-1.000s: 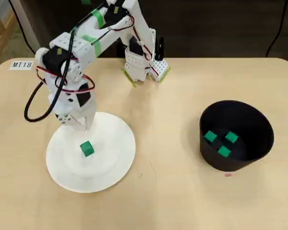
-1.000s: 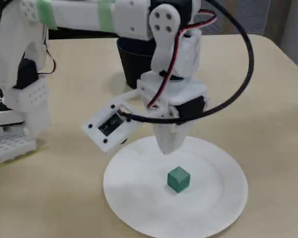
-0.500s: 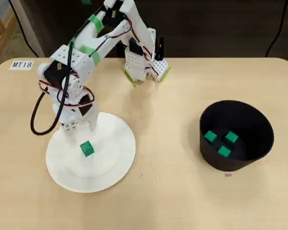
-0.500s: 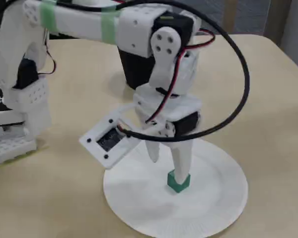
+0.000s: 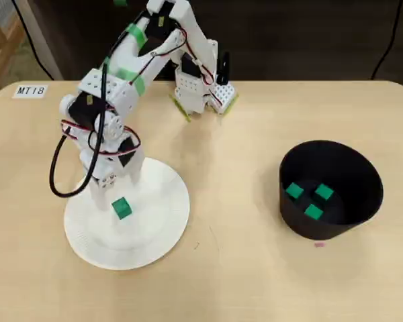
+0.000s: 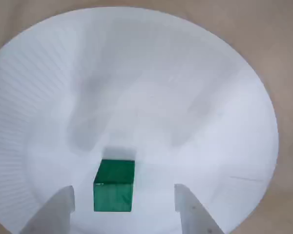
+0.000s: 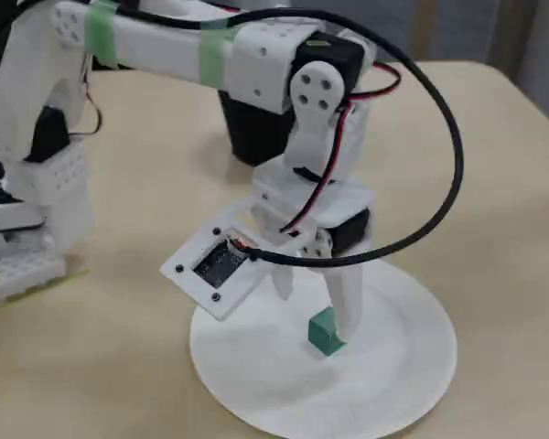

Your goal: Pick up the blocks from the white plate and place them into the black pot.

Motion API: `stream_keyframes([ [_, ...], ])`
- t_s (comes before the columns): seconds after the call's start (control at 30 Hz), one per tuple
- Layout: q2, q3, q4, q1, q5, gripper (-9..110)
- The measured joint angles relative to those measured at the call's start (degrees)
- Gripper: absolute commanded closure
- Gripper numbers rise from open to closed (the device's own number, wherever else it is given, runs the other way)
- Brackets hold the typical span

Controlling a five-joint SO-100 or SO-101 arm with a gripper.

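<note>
One green block [image 5: 121, 208] lies on the white plate [image 5: 154, 231] at the table's left in the overhead view. My gripper [image 5: 118, 195] is down over the plate and open. In the wrist view the block [image 6: 114, 185] sits on the plate [image 6: 185, 97] between my two fingers [image 6: 58, 209], closer to the left one and not gripped. The fixed view shows my gripper [image 7: 316, 306] straddling the block [image 7: 322, 335], with one finger beside its right side. The black pot [image 5: 352, 171] stands at the right, and three green blocks [image 5: 314, 212] lie inside it.
The arm's base [image 5: 201, 90] is fixed at the table's far edge. A label reading MT18 [image 5: 31, 90] is stuck at the far left. In the fixed view the pot [image 7: 247, 137] stands behind the arm, and a black cable [image 7: 453, 155] loops out to the right.
The gripper has come down from above the plate's far side, opened, and moved its fingers to either side of the block. The block has not moved.
</note>
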Motion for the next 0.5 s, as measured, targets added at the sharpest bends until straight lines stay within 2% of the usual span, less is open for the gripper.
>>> stream_keyframes([
  [0.5, -2.64, 0.00, -2.99, -0.53, -1.67, 76],
])
